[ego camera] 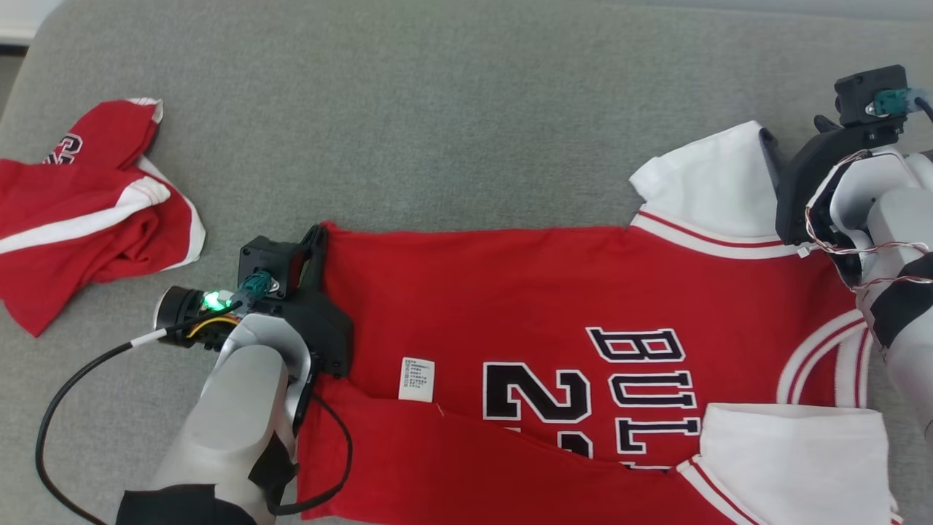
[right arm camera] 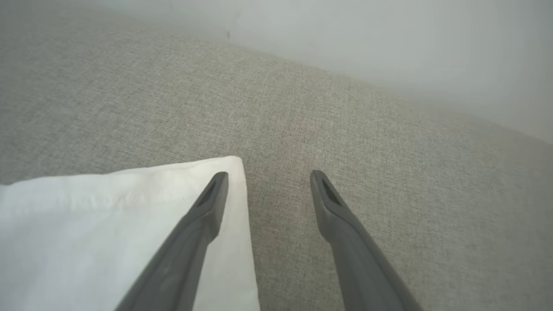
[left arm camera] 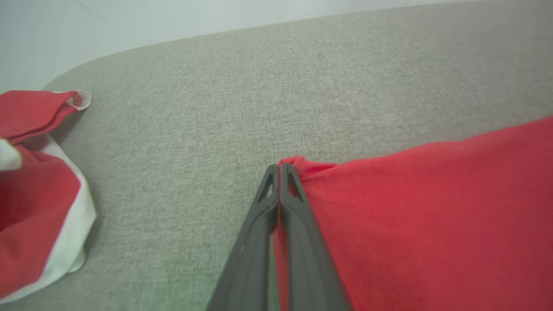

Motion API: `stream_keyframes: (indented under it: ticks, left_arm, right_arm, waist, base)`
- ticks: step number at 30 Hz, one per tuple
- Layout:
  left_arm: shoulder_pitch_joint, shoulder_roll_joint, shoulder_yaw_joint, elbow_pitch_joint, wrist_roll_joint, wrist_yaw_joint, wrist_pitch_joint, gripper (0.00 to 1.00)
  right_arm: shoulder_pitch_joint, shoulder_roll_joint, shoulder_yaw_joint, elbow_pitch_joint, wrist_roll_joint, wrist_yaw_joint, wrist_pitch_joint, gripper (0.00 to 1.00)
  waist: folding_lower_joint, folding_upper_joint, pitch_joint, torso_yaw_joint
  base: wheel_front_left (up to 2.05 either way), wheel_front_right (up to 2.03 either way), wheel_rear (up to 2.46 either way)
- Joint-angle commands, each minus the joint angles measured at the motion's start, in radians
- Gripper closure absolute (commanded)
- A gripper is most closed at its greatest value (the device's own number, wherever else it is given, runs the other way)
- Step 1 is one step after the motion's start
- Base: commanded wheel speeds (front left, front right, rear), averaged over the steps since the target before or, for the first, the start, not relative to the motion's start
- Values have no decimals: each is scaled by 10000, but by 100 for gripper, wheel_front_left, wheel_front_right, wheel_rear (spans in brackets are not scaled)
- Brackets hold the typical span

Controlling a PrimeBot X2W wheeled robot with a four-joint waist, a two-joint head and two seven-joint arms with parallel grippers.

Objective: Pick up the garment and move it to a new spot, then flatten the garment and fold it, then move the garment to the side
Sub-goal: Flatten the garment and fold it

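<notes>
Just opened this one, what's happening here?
A two-armed robot is working a red jersey spread on a grey surface. Its left gripper has its jaws shut on the jersey's hem corner; the right gripper hangs open at the corner of a white sleeve. A second red garment lies crumpled at the left.

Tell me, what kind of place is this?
Probably a clothes-folding workroom: a red jersey spread on a grey cloth-covered surface, a crumpled red garment nearby, a pale wall behind.
</notes>
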Motion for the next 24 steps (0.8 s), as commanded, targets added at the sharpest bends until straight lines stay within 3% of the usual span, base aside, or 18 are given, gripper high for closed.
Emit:
stream_keyframes:
  ticks: [1,2,4,5,6,8,14,20,24]
  left_arm:
    - [-104,-9,-97,-153,-175,48,-70,100]
    - [-82,-8,-206,-281,-230,81,-56,100]
    - [-28,-6,-413,-464,-413,172,-54,100]
    - [-16,-6,-500,-539,-500,196,-53,100]
    - [3,-7,-593,-605,-592,265,-54,100]
    - [53,-10,-756,-683,-775,346,-53,100]
    - [23,-4,-858,-1369,-933,625,-56,100]
    - [318,159,-611,-2287,-728,771,-57,100]
    - [540,301,-419,-2744,-585,745,-57,100]
  right_arm:
    - [-81,67,-9,117,15,-28,4,15]
    - [-151,124,31,207,-19,-28,22,18]
    - [-210,252,83,412,17,-28,138,34]
    - [-181,300,124,527,63,-28,247,52]
    - [-150,334,160,609,97,-28,281,60]
    - [-80,298,287,760,47,-28,331,100]
    - [-718,-381,25,1053,-374,-35,-937,100]
    - [-1268,-467,-654,1424,-1261,-31,-3042,100]
    - [-1226,-227,-1093,1635,-1697,-31,-3597,100]
  waist:
    - [-1,-2,363,339]
    - [-1,-2,436,381]
    - [-1,-2,537,417]
    - [-1,-2,581,423]
    - [-1,-2,604,429]
    - [-1,-2,622,429]
    - [-1,-2,595,424]
    - [-1,-2,463,334]
    - [-1,-2,251,166]
  base:
    - [0,0,0]
    - [0,0,0]
    - [0,0,0]
    - [0,0,0]
    - [0,0,0]
    - [0,0,0]
    - [0,0,0]
    - [0,0,0]
    - [0,0,0]
